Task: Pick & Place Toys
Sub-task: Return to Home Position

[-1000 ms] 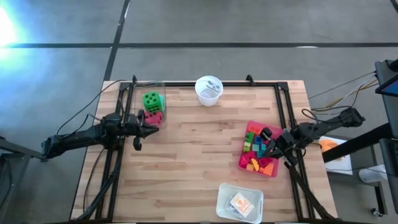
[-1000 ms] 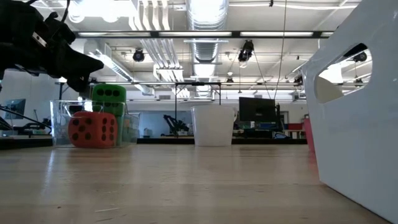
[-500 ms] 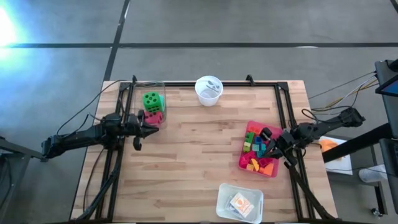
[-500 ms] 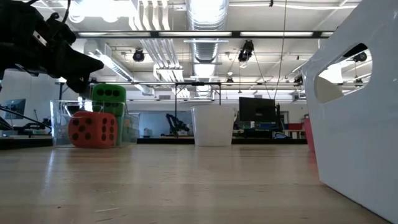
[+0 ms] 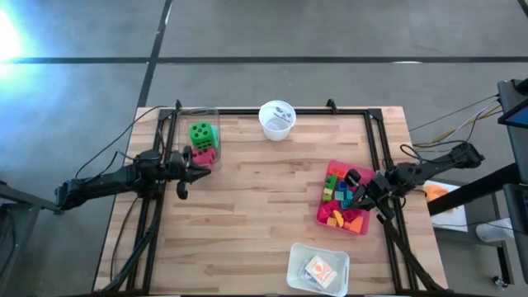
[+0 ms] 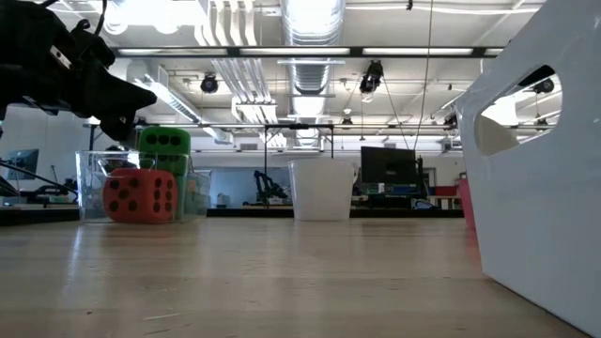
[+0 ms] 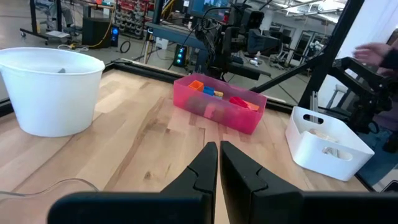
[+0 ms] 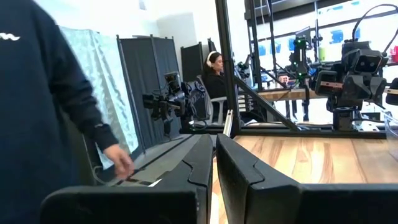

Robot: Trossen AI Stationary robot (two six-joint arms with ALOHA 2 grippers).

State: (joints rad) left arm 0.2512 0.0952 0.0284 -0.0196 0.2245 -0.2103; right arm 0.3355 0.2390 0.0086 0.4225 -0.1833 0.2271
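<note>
While left pincer [image 7: 219, 147] and right pincer [image 8: 213, 139] sit closed, empty, bricks [image 5: 337, 216] lie in the pink bin [image 7: 217, 113].

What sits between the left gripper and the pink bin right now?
Nothing: only bare table runs from the left gripper to the pink bin, as seen in the high view and the left wrist view.

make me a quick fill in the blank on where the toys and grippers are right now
1. The clear bin holds a green die and a ____ one.
2. The small bricks lie together in the ____ bin.
3. The left gripper is by the dice, while the ____ gripper is by the bricks.
Missing words: red; pink; right.
</note>
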